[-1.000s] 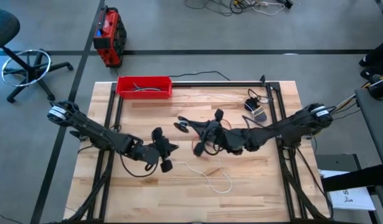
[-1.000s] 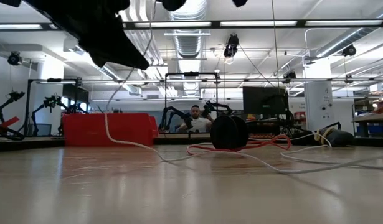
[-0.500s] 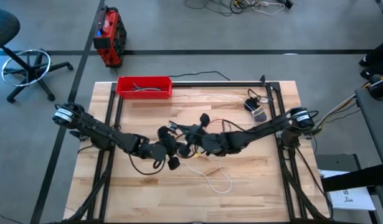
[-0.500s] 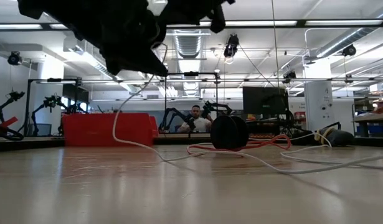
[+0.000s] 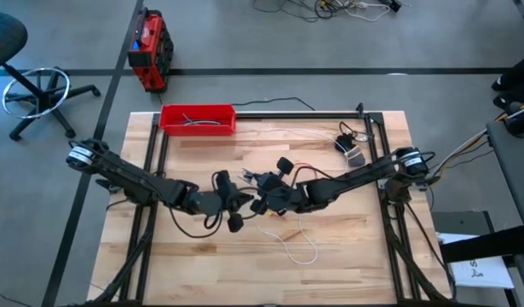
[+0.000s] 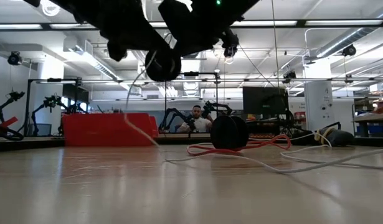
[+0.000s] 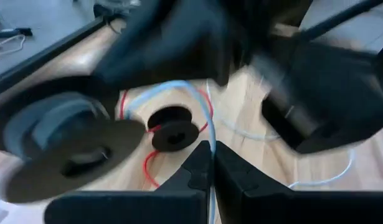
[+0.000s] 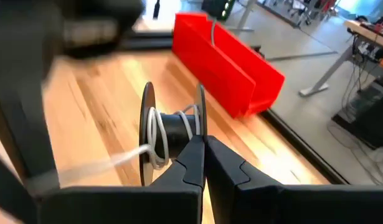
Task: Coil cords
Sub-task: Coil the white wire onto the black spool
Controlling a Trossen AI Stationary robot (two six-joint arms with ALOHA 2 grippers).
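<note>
The white cord (image 6: 136, 122) is partly wound on a black spool (image 8: 172, 134) held up over the middle of the table. From there it hangs to the table and ends in a loose loop (image 5: 301, 249) near the front. My right gripper (image 8: 202, 149) is shut on that spool. My left gripper (image 7: 210, 155) is right beside it, shut on the white cord. The red cord (image 6: 266, 144) lies slack on the table around a second black spool (image 7: 173, 131), which stands on its flange below the grippers. My left gripper pinches a single strand of the white cord (image 7: 208, 132) between its two fingertips. The strand arcs up from the fingers toward the held spool and runs on below them. My right gripper pinches the rim of one flange (image 8: 200, 115) of the white cord's spool between its fingertips. The spool is lifted clear of the table, its axle roughly level.
A red tray (image 5: 198, 118) with dark cables stands at the far left of the table. A small black-and-white device (image 5: 349, 150) lies at the far right. Both arms (image 5: 151, 188) (image 5: 355, 177) cross over the table's middle.
My left gripper has gone toward the table's right edge and my right gripper toward its left edge, so the two have met over the middle. The hanging stretch of white cord has swung to the right with them, and the held spool has come into the low view.
</note>
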